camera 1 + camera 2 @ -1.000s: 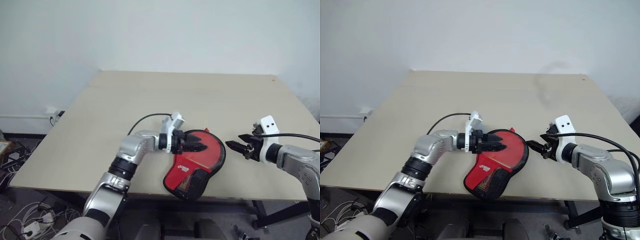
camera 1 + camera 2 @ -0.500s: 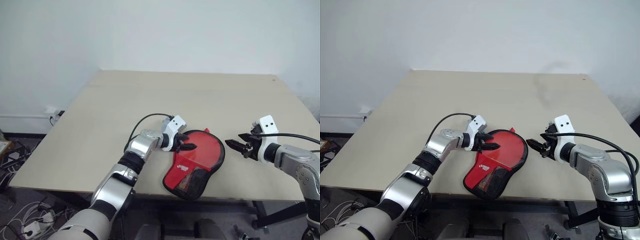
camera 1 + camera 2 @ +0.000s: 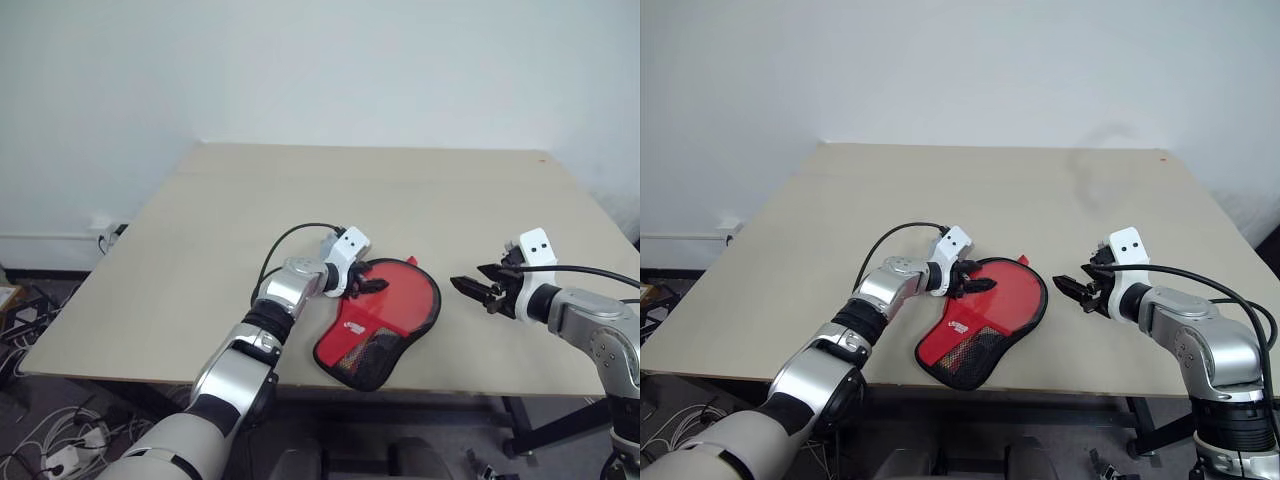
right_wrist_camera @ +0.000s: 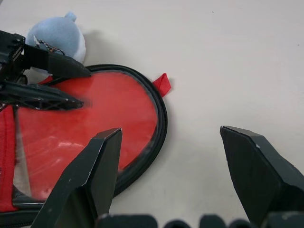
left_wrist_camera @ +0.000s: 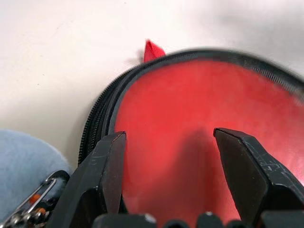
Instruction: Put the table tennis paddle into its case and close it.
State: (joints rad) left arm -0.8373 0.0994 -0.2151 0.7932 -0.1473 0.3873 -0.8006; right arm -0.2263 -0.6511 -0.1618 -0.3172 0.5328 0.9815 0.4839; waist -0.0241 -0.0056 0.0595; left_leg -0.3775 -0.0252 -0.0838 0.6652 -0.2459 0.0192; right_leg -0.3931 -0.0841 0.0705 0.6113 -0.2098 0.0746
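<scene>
The case (image 3: 372, 352) lies near the table's front edge, window side up, with black mesh over its handle end. Through the clear window I see the red face of the table tennis paddle (image 3: 400, 298) inside it. A grey-blue puff (image 4: 58, 34) on a chain sits at the case's far left rim, and a red tab (image 4: 163, 83) pokes out of the far edge. My left gripper (image 3: 372, 285) hovers open over that rim beside the puff, fingers (image 5: 110, 161) spread above the window. Just right of the case, my right gripper (image 3: 470, 290) stands open and holds nothing.
The beige table (image 3: 400, 190) stretches bare behind and to the left of the case. Its front edge runs just below the case's handle end. A black cable (image 3: 290, 240) loops from my left wrist over the table top.
My left forearm has dropped lower and its gripper has pulled back from the middle of the window to the far left rim. The case has shifted slightly left. The right arm has not moved.
</scene>
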